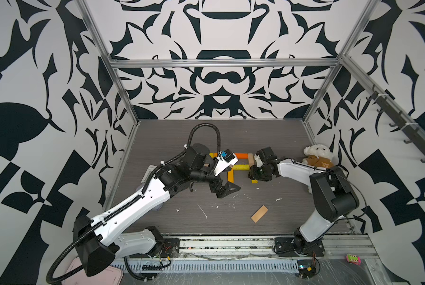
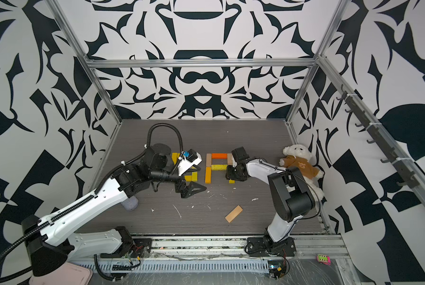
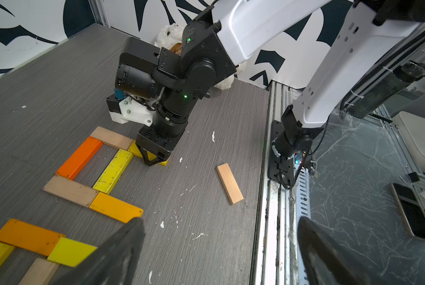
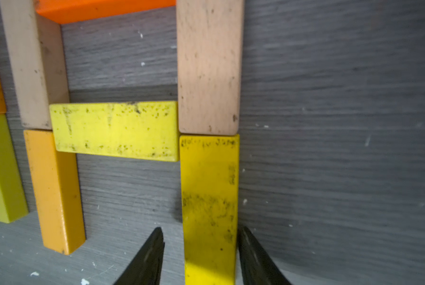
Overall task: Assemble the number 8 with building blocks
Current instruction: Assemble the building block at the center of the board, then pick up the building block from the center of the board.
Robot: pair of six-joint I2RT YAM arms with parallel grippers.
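Note:
Several building blocks lie flat in a partial figure mid-table: a red-orange plank (image 2: 219, 156) across the top, tan planks (image 4: 207, 66) down both sides, a yellow crossbar (image 4: 115, 130) and an orange plank (image 2: 207, 175) at the lower left. A yellow plank (image 4: 209, 197) continues the right side, butted against a tan one. My right gripper (image 4: 200, 229) straddles its near end, open, with a gap at one finger. More yellow and orange blocks (image 3: 29, 237) lie beside my left gripper (image 3: 221, 219), which hangs wide open and empty. One tan plank (image 1: 259, 214) lies loose towards the front.
A white teddy bear (image 2: 300, 162) in a brown shirt sits against the right wall behind the right arm. Metal rails (image 1: 231, 244) run along the table's front edge. A phone (image 3: 413, 214) lies off the table. White flecks dot the grey tabletop (image 1: 206, 212).

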